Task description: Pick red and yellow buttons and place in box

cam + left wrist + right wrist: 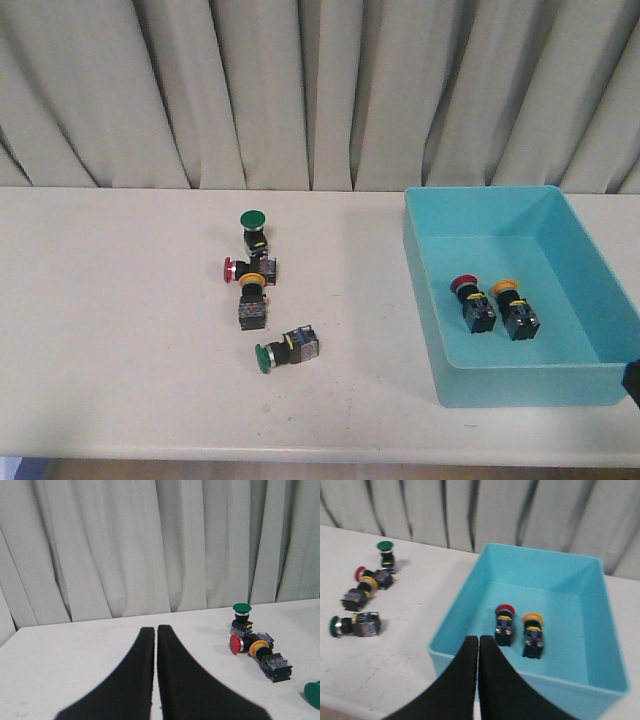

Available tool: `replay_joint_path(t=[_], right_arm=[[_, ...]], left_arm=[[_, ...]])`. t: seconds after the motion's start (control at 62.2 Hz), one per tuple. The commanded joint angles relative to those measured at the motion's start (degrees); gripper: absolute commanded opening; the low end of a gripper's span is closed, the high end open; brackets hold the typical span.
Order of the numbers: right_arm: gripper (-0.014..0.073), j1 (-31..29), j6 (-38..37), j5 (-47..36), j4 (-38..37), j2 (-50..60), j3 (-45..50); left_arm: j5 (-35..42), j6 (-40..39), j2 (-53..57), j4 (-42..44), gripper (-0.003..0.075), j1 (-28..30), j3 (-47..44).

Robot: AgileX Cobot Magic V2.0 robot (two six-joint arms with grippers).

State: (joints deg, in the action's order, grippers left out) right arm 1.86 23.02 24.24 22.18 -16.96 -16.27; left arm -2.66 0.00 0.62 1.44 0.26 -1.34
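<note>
both my grippers are empty with fingers pressed together: the left gripper (156,632) shows its two black fingers touching along their length, and the right gripper (478,642) is the same, poised over the near wall of the box (455,625).

two buttons already lie in the box beyond my right fingertips: a red-capped one (472,301) and a yellow-capped one (513,308), side by side, caps toward the curtain (320,90).

what is left sits on the table (110,330), ahead and to the right of my left fingertips: the red button (239,643) and the yellow button (267,657), touching or nearly so. the red one lies on its side, long axis across the table, cap pointing toward the robot's left. the yellow one also lies down, long axis running roughly near-to-far, cap toward the red one, body toward me.

two green buttons (253,230) (286,350) flank the pair, one upright behind, one lying in front; these i leave.

i judge these parts light, rigid plastic and not fragile. the round caps look smooth and would roll or slip, so i'd take each across the flat faces of the black blocky body, closing across its long axis. the tight cluster means a finger could nudge a neighbour.
</note>
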Motion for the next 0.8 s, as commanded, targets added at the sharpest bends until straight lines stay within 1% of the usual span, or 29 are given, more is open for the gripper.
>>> replay_joint_path(t=[0.0, 0.032, 0.113, 0.193, 0.29, 0.354, 0.467, 0.627, 0.788], right_arm=[[-0.0006, 0.0, -16.4, -8.8, -13.7, 2.6, 2.6], [-0.0006, 0.0, -20.1, -11.5, -16.8, 4.0, 4.7], [-0.0006, 0.0, -25.5, -16.8, -20.7, 7.8, 9.2], [-0.0006, -0.1, -26.4, -21.1, -22.6, 11.6, 13.6], [-0.0006, -0.2, -26.3, -24.7, -22.8, 16.1, 18.2], [-0.0006, -0.3, -26.2, -21.5, -22.7, 18.3, 18.0], [-0.0006, -1.4, -26.1, -22.1, -22.8, 18.2, 18.1], [-0.0006, -1.3, -26.1, -24.6, -22.8, 18.2, 18.1], [-0.0006, -1.3, -26.1, -24.2, -22.8, 18.1, 18.1]], left_arm=[[4.5, -0.7, 0.7, -0.1, -0.0007, 0.1, -1.9], [4.5, -0.7, 0.7, -0.1, -0.0007, 0.1, -1.9], [4.5, -0.7, 0.7, -0.1, -0.0007, 0.1, -1.9], [4.5, -0.7, 0.7, -0.1, -0.0007, 0.1, -1.9], [4.5, -0.7, 0.7, -0.1, -0.0007, 0.1, -1.9], [4.5, -0.7, 0.7, -0.1, -0.0007, 0.1, -1.9], [4.5, -0.7, 0.7, -0.1, -0.0007, 0.1, -1.9], [4.5, -0.7, 0.7, -0.1, -0.0007, 0.1, -1.9], [4.5, -0.7, 0.7, -0.1, -0.0007, 0.1, -1.9]])
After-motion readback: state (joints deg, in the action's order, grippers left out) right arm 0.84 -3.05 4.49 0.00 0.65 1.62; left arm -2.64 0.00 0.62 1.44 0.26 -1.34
